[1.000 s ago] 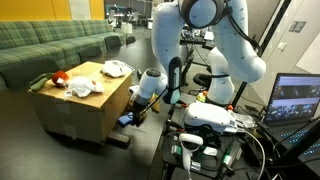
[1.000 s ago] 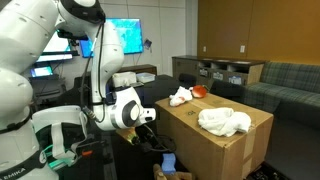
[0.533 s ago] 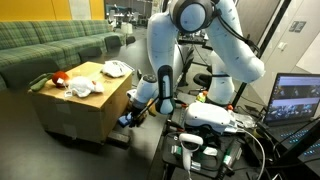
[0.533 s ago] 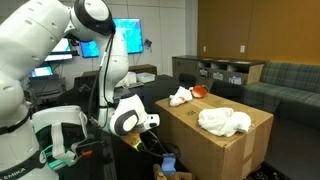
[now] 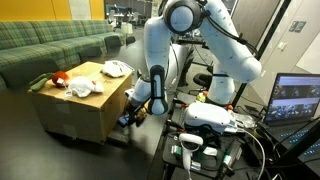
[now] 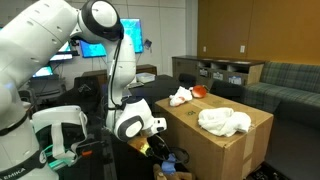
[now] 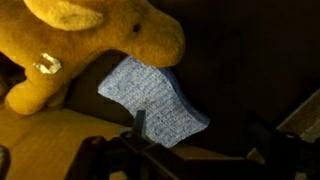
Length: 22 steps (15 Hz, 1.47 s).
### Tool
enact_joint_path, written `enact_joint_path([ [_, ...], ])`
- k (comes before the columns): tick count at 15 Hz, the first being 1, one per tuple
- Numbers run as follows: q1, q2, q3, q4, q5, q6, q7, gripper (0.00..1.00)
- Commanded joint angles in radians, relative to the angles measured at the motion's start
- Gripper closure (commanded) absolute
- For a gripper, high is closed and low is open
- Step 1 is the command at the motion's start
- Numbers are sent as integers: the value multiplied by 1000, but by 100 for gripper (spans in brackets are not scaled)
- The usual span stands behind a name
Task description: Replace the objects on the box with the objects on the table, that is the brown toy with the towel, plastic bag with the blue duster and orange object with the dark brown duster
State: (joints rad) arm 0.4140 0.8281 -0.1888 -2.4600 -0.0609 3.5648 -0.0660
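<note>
In the wrist view the blue duster (image 7: 155, 100) rests tilted on the dark floor (image 7: 245, 60), touching the brown toy (image 7: 90, 40), a yellow-brown plush at the upper left. My gripper (image 7: 200, 135) is open just short of the duster, one fingertip (image 7: 138, 124) over its near edge, holding nothing. In both exterior views the gripper (image 5: 135, 112) (image 6: 160, 146) hangs low beside the box (image 5: 75, 110) (image 6: 215, 150). On the box top sit the orange object (image 5: 58, 77) (image 6: 201, 90) and two white bundles (image 5: 85, 87) (image 5: 117, 68); I cannot tell towel from plastic bag. The dark brown duster is out of view.
A green couch (image 5: 50, 45) stands behind the box. Monitors (image 5: 297, 98) (image 6: 118, 38), cables and a white robot base (image 5: 215, 118) crowd the arm's side. The box wall rises right next to the gripper.
The arm has folded lower and swung in toward the foot of the box. The gripper stayed open. Nothing on the box moved.
</note>
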Motion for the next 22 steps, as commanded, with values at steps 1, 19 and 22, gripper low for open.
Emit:
enact_joint_path([
  [1,-96,22,68,36,-14,25,-65,0],
  [19,-239,121,130,144,-93,45,-160,0],
  [22,-231,138,121,158,-90,42,-167,0],
])
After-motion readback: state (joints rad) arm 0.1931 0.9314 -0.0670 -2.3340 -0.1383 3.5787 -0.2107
